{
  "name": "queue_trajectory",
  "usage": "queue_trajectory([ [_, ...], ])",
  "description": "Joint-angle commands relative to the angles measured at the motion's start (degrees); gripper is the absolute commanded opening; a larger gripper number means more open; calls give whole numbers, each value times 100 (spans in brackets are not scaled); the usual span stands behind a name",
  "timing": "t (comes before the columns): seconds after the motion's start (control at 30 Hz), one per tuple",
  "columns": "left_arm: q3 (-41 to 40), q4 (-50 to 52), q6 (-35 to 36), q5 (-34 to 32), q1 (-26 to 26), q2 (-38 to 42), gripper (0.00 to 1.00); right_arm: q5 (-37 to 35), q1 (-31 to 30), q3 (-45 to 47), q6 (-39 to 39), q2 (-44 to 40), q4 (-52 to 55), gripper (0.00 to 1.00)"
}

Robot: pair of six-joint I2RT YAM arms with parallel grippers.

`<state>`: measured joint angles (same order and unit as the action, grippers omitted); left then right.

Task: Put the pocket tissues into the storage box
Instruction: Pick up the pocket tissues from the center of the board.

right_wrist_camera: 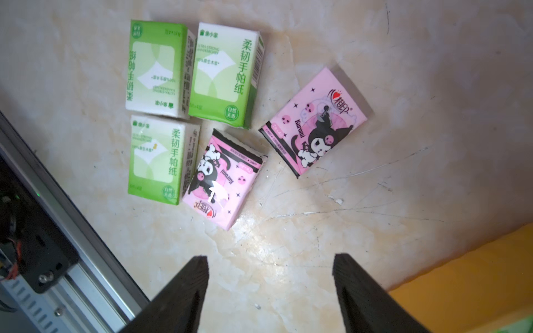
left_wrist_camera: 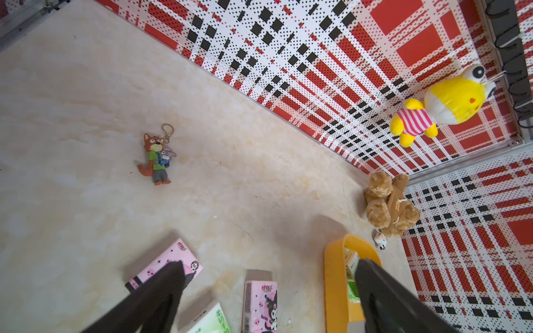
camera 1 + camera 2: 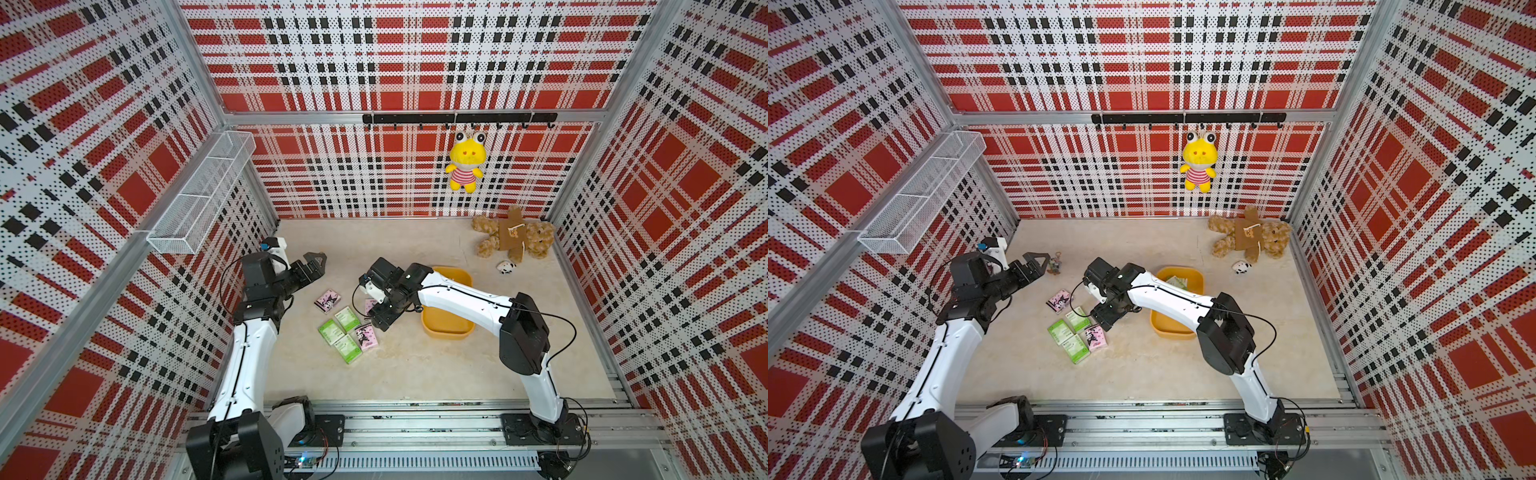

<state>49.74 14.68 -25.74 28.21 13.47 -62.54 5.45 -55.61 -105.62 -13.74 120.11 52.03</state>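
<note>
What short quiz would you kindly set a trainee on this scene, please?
1. True or false: the right claw holds a tissue pack.
2. How many green packs lie on the table outside the storage box?
3. The yellow plush is: A) lying on the table; B) in the storage box; C) hanging from the hook rail.

Key: 1 false, since it is open and empty; 2 three; 3 C.
</note>
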Motion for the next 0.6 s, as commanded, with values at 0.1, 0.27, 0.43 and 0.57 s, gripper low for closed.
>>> queue_trajectory([
  [0.1, 5, -79, -185, -368, 309, 278, 100, 112, -259, 42, -1519, 298, -692, 77],
  [0.27, 9, -88, -208, -342, 326, 215, 100, -126, -427, -151, -1754, 637, -469, 77],
  [0.43, -51, -96, -187, -254, 327, 201, 100, -391, -469, -205, -2029, 822, -370, 77],
  [0.57, -106, -123, -187, -123, 330, 190, 100, -486, -469, -215, -2100, 853, -428, 77],
])
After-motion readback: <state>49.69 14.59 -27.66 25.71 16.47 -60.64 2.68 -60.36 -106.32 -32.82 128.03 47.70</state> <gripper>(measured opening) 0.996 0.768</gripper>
